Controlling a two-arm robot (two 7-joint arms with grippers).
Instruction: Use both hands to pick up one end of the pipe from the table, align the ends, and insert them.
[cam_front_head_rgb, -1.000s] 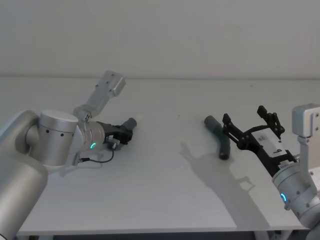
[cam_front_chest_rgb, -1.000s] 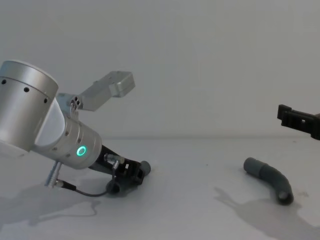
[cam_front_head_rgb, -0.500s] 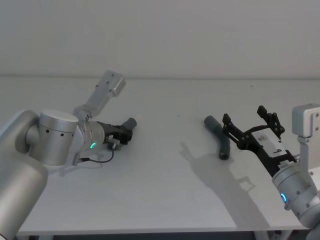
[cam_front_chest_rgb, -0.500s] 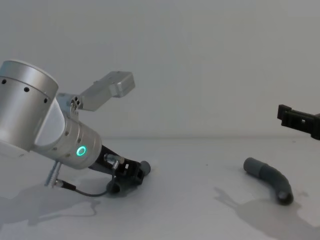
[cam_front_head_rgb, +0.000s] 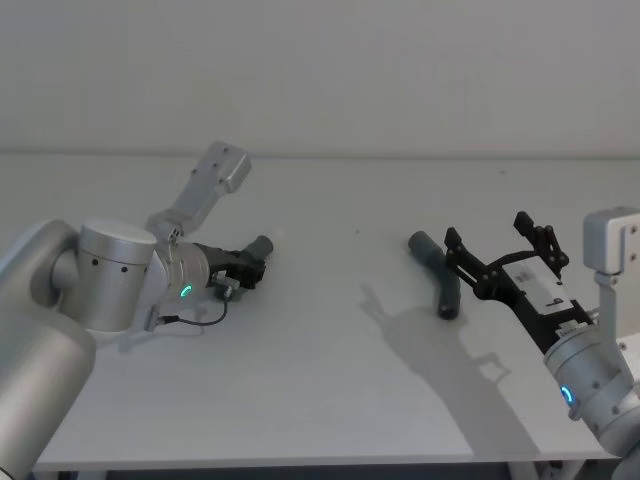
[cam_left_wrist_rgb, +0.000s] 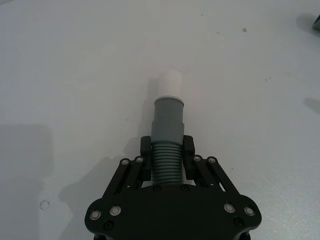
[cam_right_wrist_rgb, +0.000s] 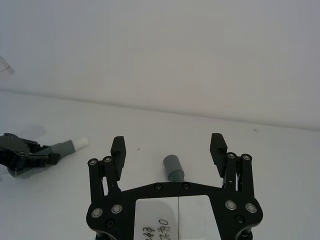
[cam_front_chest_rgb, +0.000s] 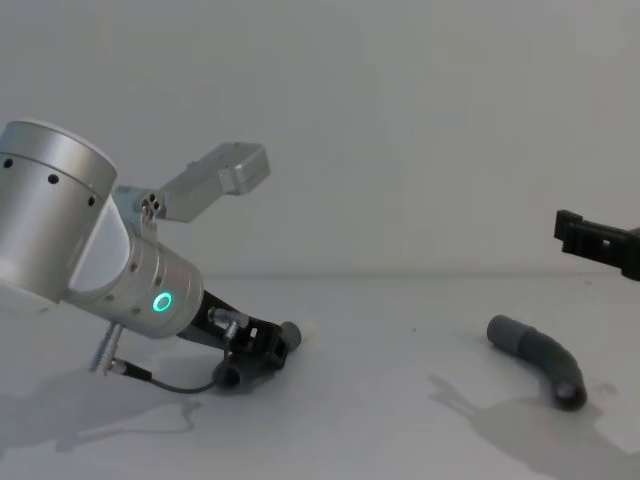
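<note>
Set against the views from a second and half a second ago, hardly anything differs. Both arms are in the same places and both pipe pieces lie where they did.

The left gripper (cam_front_head_rgb: 247, 268) is low over the left part of the table (cam_front_head_rgb: 320, 390), its arm showing a green ring. Its fingers (cam_left_wrist_rgb: 145, 146) are closed on the ribbed middle of one pipe piece (cam_left_wrist_rgb: 168, 117). The smooth grey collar and a narrower white stub (cam_left_wrist_rgb: 168, 82) stick out past the fingertips. In the chest view this piece (cam_front_chest_rgb: 288, 333) is tilted, collar end raised and the other end down at the table. Whether that lower end touches the surface cannot be told.

The right gripper (cam_front_head_rgb: 487, 228) hangs over the right side of the table with its fingers (cam_right_wrist_rgb: 118, 145) spread wide and nothing between them. The second pipe piece (cam_front_head_rgb: 437, 275), dark grey and bent, lies flat on the table just to the left of it, untouched. From the right wrist camera its collar end (cam_right_wrist_rgb: 172, 166) sits in line with the gap between the open fingers, ahead of them. In the chest view the piece (cam_front_chest_rgb: 538, 355) rests on the table, while a black finger (cam_front_chest_rgb: 595, 240) shows higher up at the right edge, well clear of it. The two pieces are well apart.
</note>
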